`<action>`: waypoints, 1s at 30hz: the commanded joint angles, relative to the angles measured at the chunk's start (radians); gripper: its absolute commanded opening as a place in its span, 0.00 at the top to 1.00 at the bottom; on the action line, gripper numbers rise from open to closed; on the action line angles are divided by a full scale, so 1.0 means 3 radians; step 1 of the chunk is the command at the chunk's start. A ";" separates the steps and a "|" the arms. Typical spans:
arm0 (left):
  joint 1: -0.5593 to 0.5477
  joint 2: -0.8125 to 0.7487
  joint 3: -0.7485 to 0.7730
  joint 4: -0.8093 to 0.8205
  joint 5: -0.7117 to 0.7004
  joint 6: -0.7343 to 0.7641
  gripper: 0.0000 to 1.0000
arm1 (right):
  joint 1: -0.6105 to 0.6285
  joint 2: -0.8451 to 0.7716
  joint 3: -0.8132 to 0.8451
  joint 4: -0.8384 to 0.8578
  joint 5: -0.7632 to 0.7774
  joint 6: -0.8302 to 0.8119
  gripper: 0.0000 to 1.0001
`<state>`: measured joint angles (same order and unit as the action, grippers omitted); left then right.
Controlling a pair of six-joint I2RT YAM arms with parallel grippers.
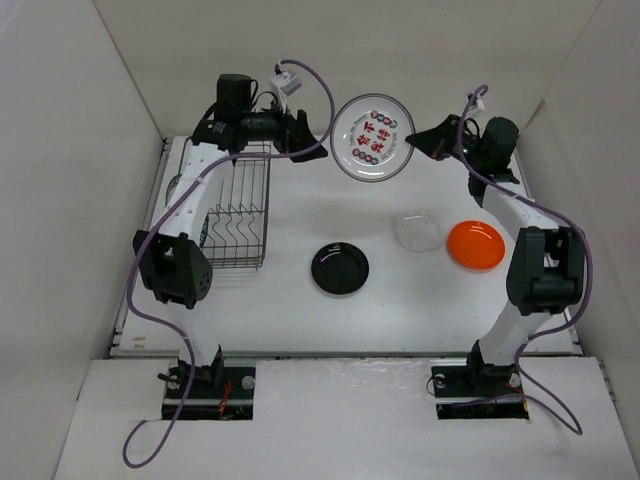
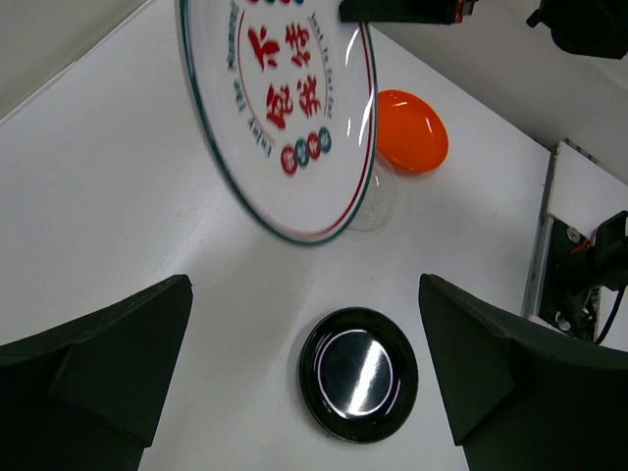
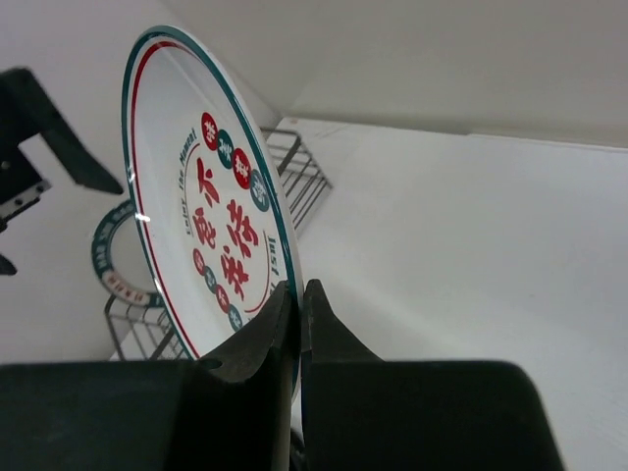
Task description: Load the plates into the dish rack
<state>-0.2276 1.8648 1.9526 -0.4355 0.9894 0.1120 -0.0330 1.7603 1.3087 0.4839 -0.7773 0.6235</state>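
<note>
One narrow pinch carries everything: the right gripper (image 3: 297,302) is clamped on the rim of the white plate with red markings (image 1: 373,137), held tilted in the air near the far edge of the bench (image 1: 300,210). The left gripper (image 1: 303,133), spread wide and empty, faces the plate from beside the dish rack (image 1: 240,215) at the far-left corner. With so slight a hold, the glossy plate could swivel or slip and drop onto the bench short of the rack.

Arm hardware: two matching units, white and black.
Left arm (image 1: 185,200) and right arm (image 1: 508,208): white links, bulky black joint housings; a purple cable (image 1: 131,290) loops loosely along each; black base plates (image 1: 210,388) at 7 and 5 o'clock of the overhead view.
</note>
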 commanded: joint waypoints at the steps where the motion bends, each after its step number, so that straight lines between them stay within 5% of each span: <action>1: -0.0060 -0.0030 0.0066 0.0398 0.0184 -0.0133 0.00 | 0.0104 -0.0115 -0.0021 0.0443 -0.0247 -0.0033 1.00; 6: -0.0095 0.0175 0.0180 0.0311 0.0144 -0.0133 0.00 | 0.0273 -0.0115 0.0050 0.0473 -0.0369 -0.0033 1.00; 11: -0.0095 0.0272 0.0180 0.0275 0.0113 -0.0097 0.19 | 0.0386 -0.0115 0.0081 0.0519 -0.0400 -0.0002 1.00; 14: -0.0095 0.0303 0.0180 0.0240 0.0082 -0.0056 0.46 | 0.0422 -0.0115 0.0117 0.0550 -0.0436 0.0033 1.00; 15: -0.0095 0.0303 0.0180 0.0240 0.0082 -0.0056 0.59 | 0.0457 -0.0115 0.0117 0.0550 -0.0436 0.0033 1.00; 16: -0.0095 0.0303 0.0180 0.0240 0.0036 -0.0056 0.85 | 0.0458 -0.0115 0.0117 0.0550 -0.0436 0.0033 1.00; 17: -0.0060 0.0273 0.0180 0.0240 0.0006 -0.0092 0.99 | 0.0488 -0.0115 0.0117 0.0550 -0.0436 0.0033 0.88; 18: -0.0060 0.0273 0.0210 0.0240 -0.0035 -0.0092 1.00 | 0.0488 -0.0115 0.0117 0.0550 -0.0436 0.0033 0.52; 19: -0.0024 0.0141 0.0170 0.0240 -0.0066 -0.0143 1.00 | 0.0488 -0.0115 0.0117 0.0550 -0.0436 0.0033 0.01; 25: 0.0410 -0.0718 -0.0546 0.0644 -0.0903 -0.0414 1.00 | 0.0453 -0.0115 0.0045 0.0285 -0.0115 -0.0063 0.00; 30: 0.0487 -0.1617 -0.1205 0.0526 -0.2958 -0.0021 1.00 | 0.0590 -0.0187 0.0168 -0.0604 0.0727 -0.0533 0.00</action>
<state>-0.0769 1.5848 1.6424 -0.3534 0.4610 0.0525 0.1116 1.7554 1.3033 0.4381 -0.7246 0.5648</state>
